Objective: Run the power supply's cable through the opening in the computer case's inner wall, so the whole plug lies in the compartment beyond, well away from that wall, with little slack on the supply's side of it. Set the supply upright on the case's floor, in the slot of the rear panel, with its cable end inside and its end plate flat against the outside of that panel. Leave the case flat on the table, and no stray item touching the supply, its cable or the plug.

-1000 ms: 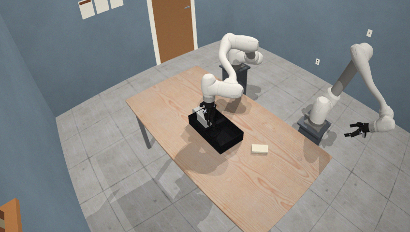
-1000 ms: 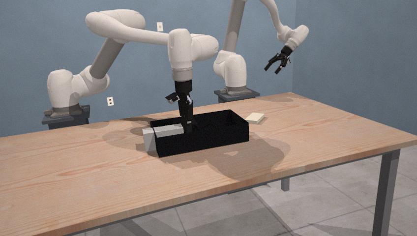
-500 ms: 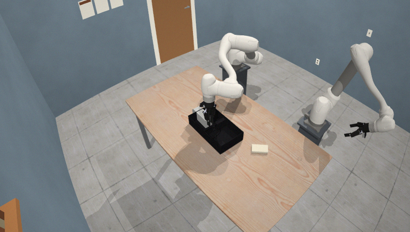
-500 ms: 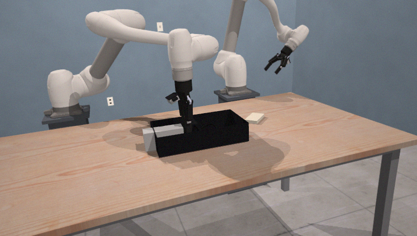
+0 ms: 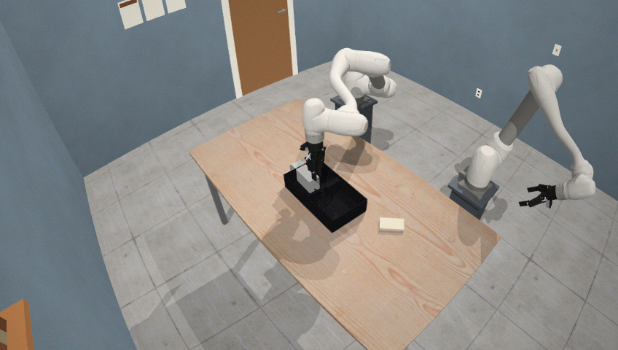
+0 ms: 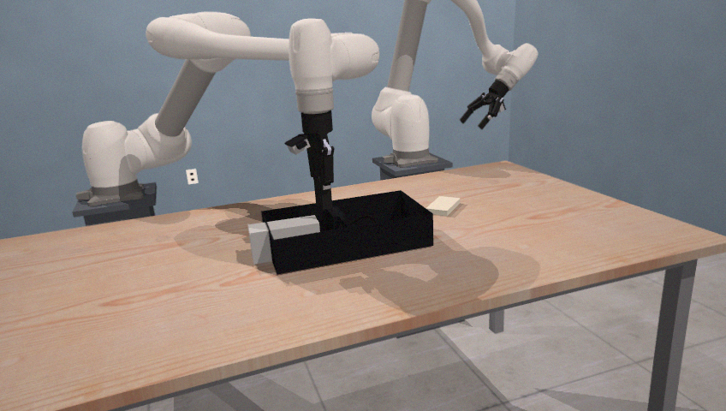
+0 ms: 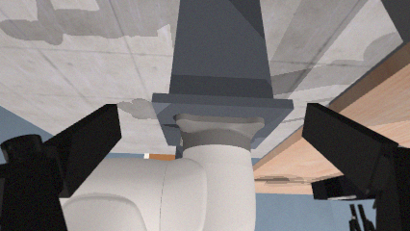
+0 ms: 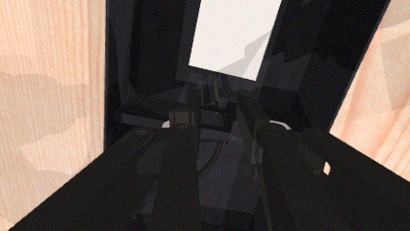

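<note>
We see the power supply (image 5: 307, 179) (image 6: 295, 227) (image 8: 232, 38) in the black case (image 5: 307, 207) (image 6: 356, 245) (image 8: 144, 48) on the counter (image 5: 368, 277) (image 6: 204, 315) (image 7: 385, 101) (image 8: 48, 48). Our right hand (image 5: 317, 176) (image 6: 324, 205) (image 8: 218, 105) is inside, fingers narrowed; we cannot tell if it grips anything. Our left hand (image 5: 527, 196) (image 6: 474, 121) (image 7: 212, 120) is open.
</note>
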You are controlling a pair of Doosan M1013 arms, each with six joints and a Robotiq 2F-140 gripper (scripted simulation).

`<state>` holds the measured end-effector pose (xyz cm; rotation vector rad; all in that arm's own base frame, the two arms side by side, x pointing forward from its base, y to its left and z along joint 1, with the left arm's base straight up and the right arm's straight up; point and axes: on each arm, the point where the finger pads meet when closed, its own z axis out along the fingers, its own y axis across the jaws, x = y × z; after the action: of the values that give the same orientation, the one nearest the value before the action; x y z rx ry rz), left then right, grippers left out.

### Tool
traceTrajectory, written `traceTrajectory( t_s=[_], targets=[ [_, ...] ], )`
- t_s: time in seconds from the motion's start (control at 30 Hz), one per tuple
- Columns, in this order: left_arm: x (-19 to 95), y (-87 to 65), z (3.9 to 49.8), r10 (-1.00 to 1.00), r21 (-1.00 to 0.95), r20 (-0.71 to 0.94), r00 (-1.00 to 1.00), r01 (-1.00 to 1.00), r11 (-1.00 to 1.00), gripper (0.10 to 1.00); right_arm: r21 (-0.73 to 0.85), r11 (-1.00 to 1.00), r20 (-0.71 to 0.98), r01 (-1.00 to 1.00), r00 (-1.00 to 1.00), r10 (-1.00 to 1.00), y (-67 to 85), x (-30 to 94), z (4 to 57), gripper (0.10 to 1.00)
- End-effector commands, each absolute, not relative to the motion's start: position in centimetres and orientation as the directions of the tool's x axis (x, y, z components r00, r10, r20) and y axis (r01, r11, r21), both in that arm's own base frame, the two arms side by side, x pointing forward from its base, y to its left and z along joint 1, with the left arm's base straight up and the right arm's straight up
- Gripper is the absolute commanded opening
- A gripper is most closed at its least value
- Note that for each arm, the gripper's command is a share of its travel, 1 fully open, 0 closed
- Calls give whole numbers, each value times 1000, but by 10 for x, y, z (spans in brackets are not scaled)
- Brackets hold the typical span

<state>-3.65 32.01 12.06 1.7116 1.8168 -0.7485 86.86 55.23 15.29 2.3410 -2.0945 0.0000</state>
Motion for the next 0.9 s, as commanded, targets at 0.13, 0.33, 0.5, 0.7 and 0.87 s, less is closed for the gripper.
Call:
traceTrajectory(
  t_s=[0.13, 0.33, 0.5, 0.7, 0.87],
  targets=[
    [-37, 320, 121, 706, -38, -706, -58, 998, 44, 1000, -1, -111, -1, -994, 111, -994, 553, 869, 205, 279],
    [-37, 320, 121, 706, -38, -706, -58, 998, 44, 1000, -1, -105, -1, -994, 105, -994, 550, 869, 204, 1000],
    [-37, 320, 121, 706, -38, -706, -58, 998, 44, 1000, -1, -77, -1, -997, 77, -997, 536, 868, 197, 1000],
    [-37, 320, 121, 706, -38, -706, -58, 998, 44, 1000, -1, 44, -1, -999, -44, -999, 477, 862, 167, 1000],
    [-37, 320, 121, 706, -38, -706, -58, 998, 44, 1000, -1, 109, -1, -994, -109, -994, 444, 858, 151, 1000]
  ],
)
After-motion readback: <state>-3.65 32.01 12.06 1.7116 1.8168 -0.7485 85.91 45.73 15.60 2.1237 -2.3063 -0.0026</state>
